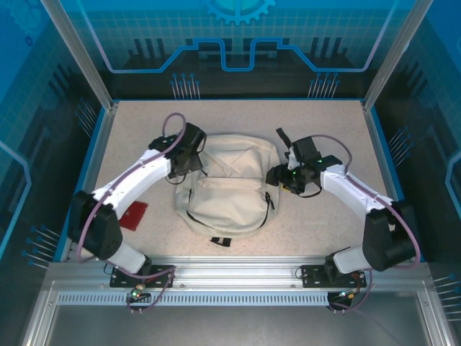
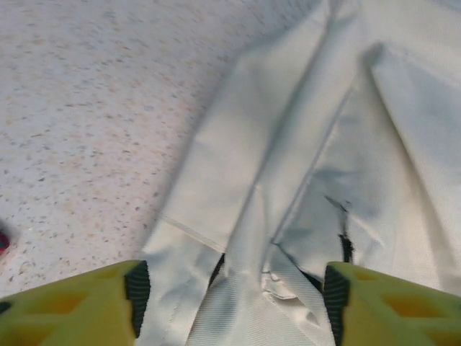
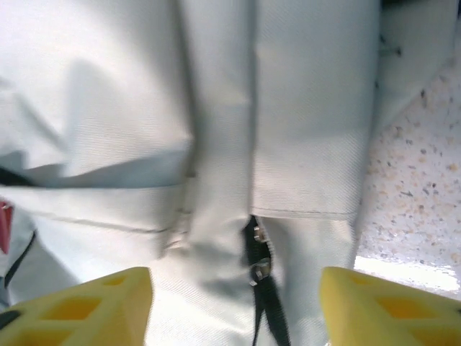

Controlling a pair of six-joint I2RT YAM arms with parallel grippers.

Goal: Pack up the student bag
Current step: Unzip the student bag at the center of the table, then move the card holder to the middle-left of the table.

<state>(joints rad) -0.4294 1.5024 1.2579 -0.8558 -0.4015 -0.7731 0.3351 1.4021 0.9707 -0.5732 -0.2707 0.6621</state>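
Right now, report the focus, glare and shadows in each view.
Top external: sharp and evenly lit, with soft shadows beside the student bag. Left wrist: the bag fabric is crisp, its creases are shaded, and the left gripper is slightly soft at the bottom edge. Right wrist: the fabric is blurred, and there is a bright glare patch on the table at lower right.

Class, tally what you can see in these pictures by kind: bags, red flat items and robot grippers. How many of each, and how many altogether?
Bags: 1, the student bag
Red flat items: 1, the red flat item
Grippers: 2, the left gripper and the right gripper
Total: 4
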